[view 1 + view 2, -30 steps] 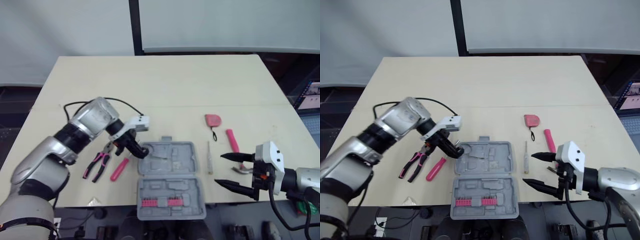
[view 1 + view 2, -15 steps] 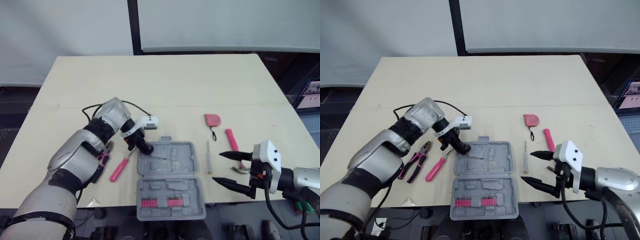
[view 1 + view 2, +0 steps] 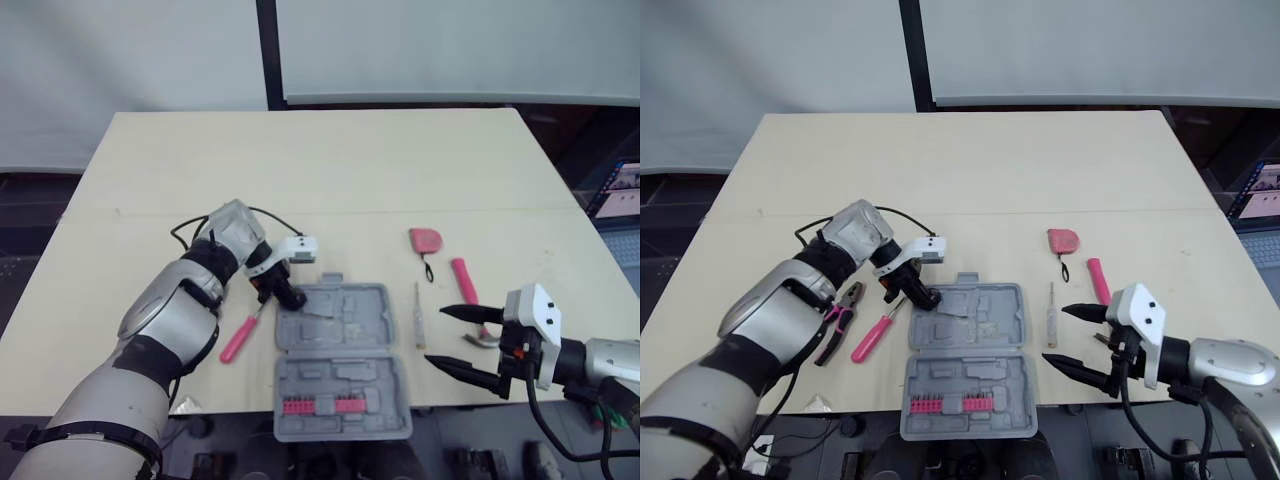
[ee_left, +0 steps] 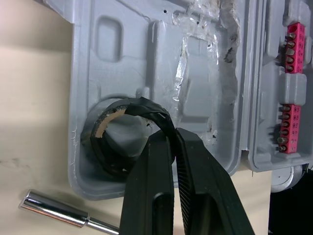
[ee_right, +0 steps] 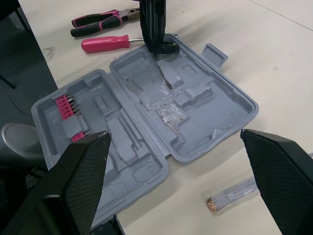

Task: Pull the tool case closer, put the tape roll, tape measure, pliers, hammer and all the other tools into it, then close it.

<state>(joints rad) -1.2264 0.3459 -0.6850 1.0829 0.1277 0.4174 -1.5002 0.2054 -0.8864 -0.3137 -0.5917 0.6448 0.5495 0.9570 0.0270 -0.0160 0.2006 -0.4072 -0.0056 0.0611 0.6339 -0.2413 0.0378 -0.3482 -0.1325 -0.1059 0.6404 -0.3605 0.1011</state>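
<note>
The left arm reaches in from seven o'clock, elbow bent, forearm angled toward two o'clock, wrist tipped down. The left pincer (image 3: 288, 296) has both black fingers (image 4: 205, 196) pressed together on the wall of the tape roll (image 4: 142, 106). The right arm enters at four o'clock; the right pincer (image 3: 440, 336) gapes wide, its tips pointing toward nine o'clock.

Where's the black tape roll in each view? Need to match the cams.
Left eye view: black tape roll at the far-left corner of the open grey plastic tool case.
Right eye view: same corner.
Left wrist view: tape roll in the case's round recess, its wall pinched by the left gripper.
Right wrist view: tape roll at the case's corner, below black fingers.
Shared landmark: pink bit strip in the case's other half.
</note>
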